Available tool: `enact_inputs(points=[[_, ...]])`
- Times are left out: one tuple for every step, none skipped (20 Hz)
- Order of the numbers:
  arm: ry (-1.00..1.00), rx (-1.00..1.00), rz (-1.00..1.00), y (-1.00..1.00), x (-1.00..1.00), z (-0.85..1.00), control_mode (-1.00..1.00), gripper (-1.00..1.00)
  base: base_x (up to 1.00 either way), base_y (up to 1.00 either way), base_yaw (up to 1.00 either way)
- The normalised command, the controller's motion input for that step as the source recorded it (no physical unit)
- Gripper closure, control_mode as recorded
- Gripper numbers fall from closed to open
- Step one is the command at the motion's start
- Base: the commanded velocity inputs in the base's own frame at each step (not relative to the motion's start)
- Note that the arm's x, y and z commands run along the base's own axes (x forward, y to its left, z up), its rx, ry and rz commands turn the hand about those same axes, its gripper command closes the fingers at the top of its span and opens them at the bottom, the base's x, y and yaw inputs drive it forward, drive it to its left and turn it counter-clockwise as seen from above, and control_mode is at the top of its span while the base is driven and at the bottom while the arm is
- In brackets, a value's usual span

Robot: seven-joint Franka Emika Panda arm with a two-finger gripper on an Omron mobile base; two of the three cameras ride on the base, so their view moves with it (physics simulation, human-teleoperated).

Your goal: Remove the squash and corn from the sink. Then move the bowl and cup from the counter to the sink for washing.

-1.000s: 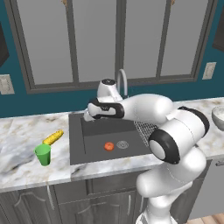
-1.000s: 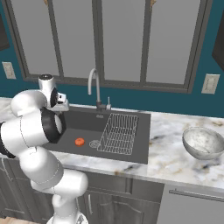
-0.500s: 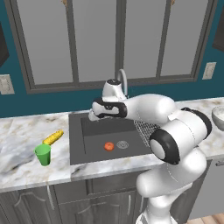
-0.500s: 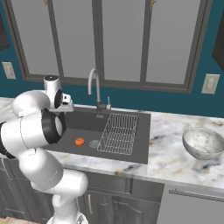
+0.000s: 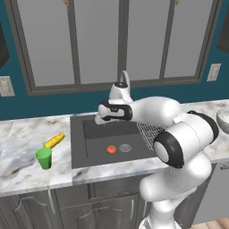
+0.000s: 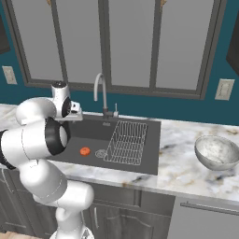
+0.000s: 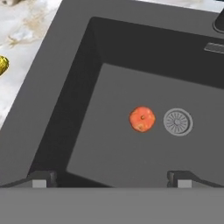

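The small orange-red squash (image 5: pixel 111 149) (image 6: pixel 84 151) (image 7: pixel 142 119) lies on the floor of the dark grey sink (image 5: pixel 91 150) (image 6: pixel 93 133) (image 7: pixel 74 109), just left of the round drain (image 7: pixel 178 122). My gripper (image 5: pixel 99 120) (image 6: pixel 74 113) (image 7: pixel 111 179) hovers open above the sink's back left part, looking down at the squash with nothing between its fingers. On the marbled counter (image 5: pixel 20 145) left of the sink rest the yellow corn (image 5: pixel 54 141) (image 7: pixel 2 65) and the green cup (image 5: pixel 44 158). The speckled bowl (image 6: pixel 217 152) (image 5: pixel 222 120) stands on the counter right of the sink.
A wire rack (image 6: pixel 126 142) (image 5: pixel 150 132) fills the sink's right half. The curved faucet (image 6: pixel 99 91) (image 5: pixel 123 78) rises behind the basin, close to my hand. Dark cabinets and a window wall lie beyond the counter.
My hand has drifted a little to the right and further over the basin. The squash, corn, cup and bowl have stayed where they were, and the jaws have stayed open.
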Motion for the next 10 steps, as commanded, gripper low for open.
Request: enact_inputs(points=[[0.0,0.0,0.0,-0.15,0.01,-0.08,-1.0,-1.0,0.0,0.0,0.0],[0.0,0.0,0.0,-0.15,0.02,-0.08,-1.0,-1.0,0.0,0.0,0.0],[0.0,0.0,0.0,-0.13,0.03,-0.08,-1.0,-1.0,0.0,0.0,0.0],[0.01,-0.01,0.0,-0.12,0.05,-0.1,-1.0,-1.0,0.0,0.0,0.0],[0.02,-0.01,0.0,-0.12,0.05,-0.1,-1.0,-1.0,0.0,0.0,0.0],[0.02,-0.02,0.0,-0.11,0.06,-0.12,-1.0,-1.0,0.0,0.0,0.0],[0.02,-0.04,0.0,-0.11,0.07,-0.12,-1.0,-1.0,0.0,0.0,0.0],[0.01,-0.04,0.0,-0.1,0.07,-0.12,-1.0,-1.0,0.0,0.0,0.0],[0.02,-0.04,0.0,-0.09,0.08,-0.12,-1.0,-1.0,0.0,0.0,0.0],[0.02,-0.04,0.0,-0.08,0.08,-0.13,-1.0,-1.0,0.0,0.0,0.0]])
